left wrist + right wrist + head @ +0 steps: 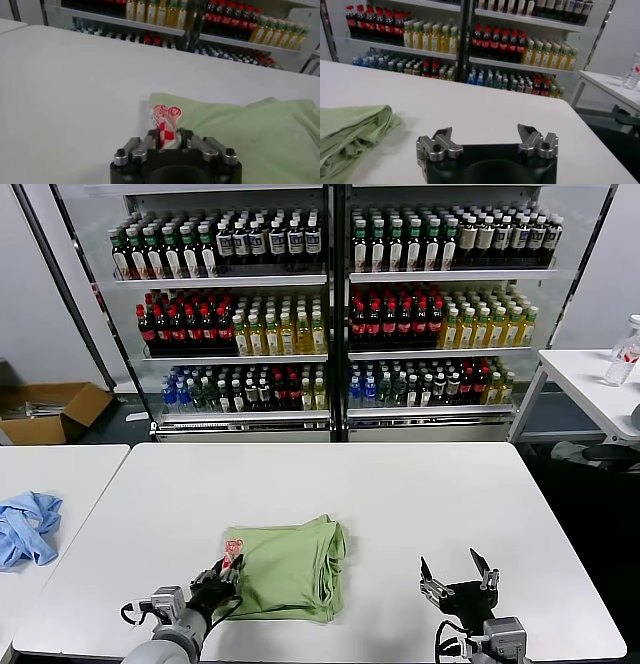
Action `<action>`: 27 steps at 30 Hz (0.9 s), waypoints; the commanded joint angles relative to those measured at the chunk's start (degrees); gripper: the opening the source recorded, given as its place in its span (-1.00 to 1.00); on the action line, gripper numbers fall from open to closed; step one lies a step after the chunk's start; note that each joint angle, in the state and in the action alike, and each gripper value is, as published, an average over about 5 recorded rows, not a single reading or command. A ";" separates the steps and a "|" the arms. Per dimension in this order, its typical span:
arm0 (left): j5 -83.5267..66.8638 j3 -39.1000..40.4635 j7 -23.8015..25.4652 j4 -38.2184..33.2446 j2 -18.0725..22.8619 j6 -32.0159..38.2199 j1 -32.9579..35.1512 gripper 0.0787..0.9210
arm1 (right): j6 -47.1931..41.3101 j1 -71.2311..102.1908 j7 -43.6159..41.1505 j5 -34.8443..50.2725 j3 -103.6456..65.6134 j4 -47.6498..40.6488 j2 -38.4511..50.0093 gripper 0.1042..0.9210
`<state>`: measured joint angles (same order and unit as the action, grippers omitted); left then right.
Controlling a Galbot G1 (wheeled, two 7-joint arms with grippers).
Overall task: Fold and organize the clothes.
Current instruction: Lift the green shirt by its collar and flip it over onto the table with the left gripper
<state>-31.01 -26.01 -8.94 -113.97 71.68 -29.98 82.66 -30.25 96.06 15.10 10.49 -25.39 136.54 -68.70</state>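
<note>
A light green polo shirt [290, 569] lies folded in a thick bundle near the front of the white table [420, 494]. Its red-and-white checkered logo [233, 548] shows at the bundle's left corner. My left gripper [224, 569] is at that corner, closing on the fabric with the logo patch [167, 122] between its jaws. The green bundle [250, 130] spreads away beyond it. My right gripper [456, 574] is open and empty over the table to the right of the shirt. The shirt's edge [350, 132] shows beside it in the right wrist view.
A blue garment [25, 524] lies on a second white table at the left. Shelves of bottles [330, 304] stand behind the table. A cardboard box [50, 409] sits on the floor at the left. Another table with a bottle [622, 354] is at the right.
</note>
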 commanded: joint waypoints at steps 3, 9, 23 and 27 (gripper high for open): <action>-6.67 -6.22 0.41 -6.19 -4.14 -0.30 -0.99 -0.62 | 0.00 -0.16 0.03 -0.03 -0.30 0.31 0.36 0.76; -16.07 -28.97 2.97 -7.05 -18.46 -1.25 -0.65 -0.89 | -0.01 -1.48 0.05 0.11 0.00 0.07 0.36 0.76; -11.78 -3.48 3.41 -14.27 -13.19 -2.91 -4.90 -0.89 | 0.54 -0.46 0.25 0.08 -1.12 1.88 0.14 0.76; -6.44 8.20 4.88 -15.05 -8.32 -3.04 -6.31 -0.89 | 0.53 -0.25 0.25 -0.41 -1.00 1.51 -0.35 0.76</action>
<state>-44.45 -44.79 -5.71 -124.07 56.61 -32.31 80.27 -29.96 95.23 15.26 10.42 -25.91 137.56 -68.73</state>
